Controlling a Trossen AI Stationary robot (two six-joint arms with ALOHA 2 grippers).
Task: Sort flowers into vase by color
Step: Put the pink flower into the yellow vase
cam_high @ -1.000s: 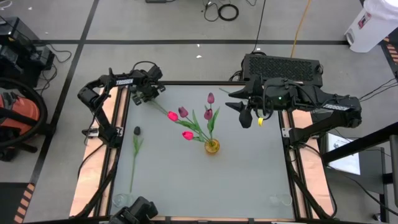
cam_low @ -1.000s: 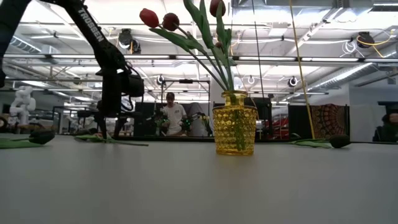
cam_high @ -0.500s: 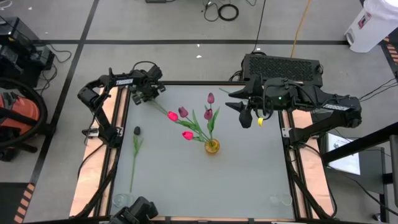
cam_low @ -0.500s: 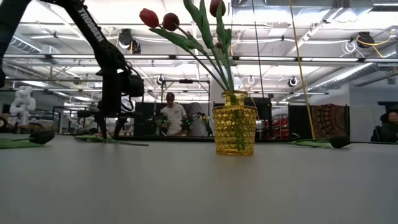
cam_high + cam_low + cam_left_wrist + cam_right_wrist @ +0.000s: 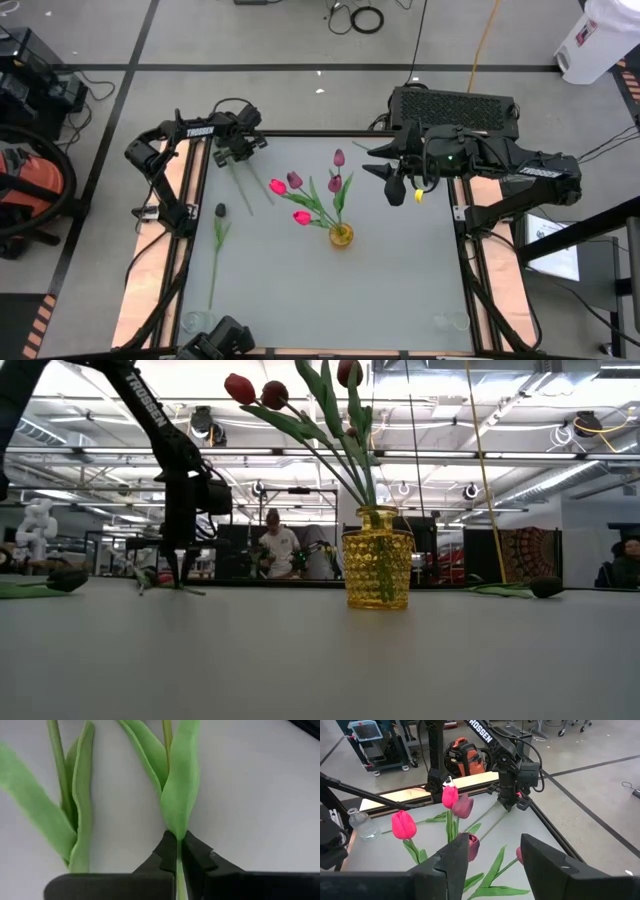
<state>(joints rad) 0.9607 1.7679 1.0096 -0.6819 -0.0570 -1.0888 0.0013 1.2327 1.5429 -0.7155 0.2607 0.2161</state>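
A yellow glass vase (image 5: pixel 341 236) (image 5: pixel 378 570) stands mid-table with several red, pink and maroon tulips leaning out of it. At the far left corner my left gripper (image 5: pixel 238 157) (image 5: pixel 180 582) (image 5: pixel 177 851) points down at the table, shut on a green flower stem (image 5: pixel 243 185). A second stem with leaves (image 5: pixel 75 820) lies beside it. A near-black tulip (image 5: pixel 220 210) lies flat along the left edge. My right gripper (image 5: pixel 395 190) (image 5: pixel 495 855) hangs open, high over the far right, with nothing between its fingers. My left gripper pinches the thin green stem (image 5: pixel 177 865) between its two fingers, just below where a broad leaf (image 5: pixel 180 795) joins it. The fingers come from above, pointing down, and lie across the stem. The stem and its leaves lie on the table.
Small clear glass vases stand at the near left corner (image 5: pixel 197 322) and near right corner (image 5: pixel 450 320). Another flower lies on the table below the right arm (image 5: pixel 545 588). A person stands in the room beyond the far edge (image 5: pixel 272 550).
My left gripper has shut on the stem without shifting. The stem by it has swung on the table: it ran slanting toward the vase and now points more toward the near edge. In the low view the stems by the gripper look shorter and drawn in.
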